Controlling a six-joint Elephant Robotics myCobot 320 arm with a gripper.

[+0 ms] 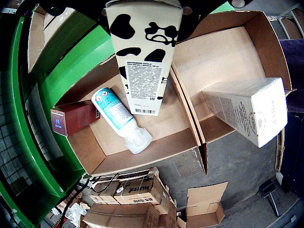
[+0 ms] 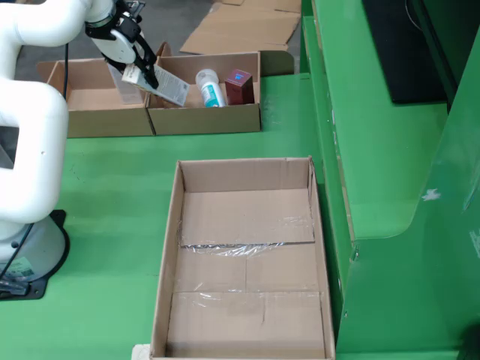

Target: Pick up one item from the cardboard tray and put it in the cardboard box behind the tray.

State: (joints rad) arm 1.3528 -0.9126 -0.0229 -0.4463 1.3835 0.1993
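My gripper (image 1: 144,5) is shut on a white milk carton with black cow spots (image 1: 142,57). It holds the carton tilted above the cardboard box behind the tray. In the fixed view the gripper (image 2: 126,43) and carton (image 2: 161,84) hang over the box's left end (image 2: 206,120). A white bottle with a teal label (image 1: 118,118) and a dark red box (image 1: 76,116) lie in the box. They also show in the fixed view, the bottle (image 2: 211,88) beside the red box (image 2: 240,85). The fingers are mostly hidden behind the carton.
A second cardboard box (image 1: 228,52) adjoins the first and holds a white carton (image 1: 251,111); the box is left of the first in the fixed view (image 2: 90,120). A large open cardboard tray (image 2: 247,262) sits in front. Green walls (image 2: 375,150) stand at the right.
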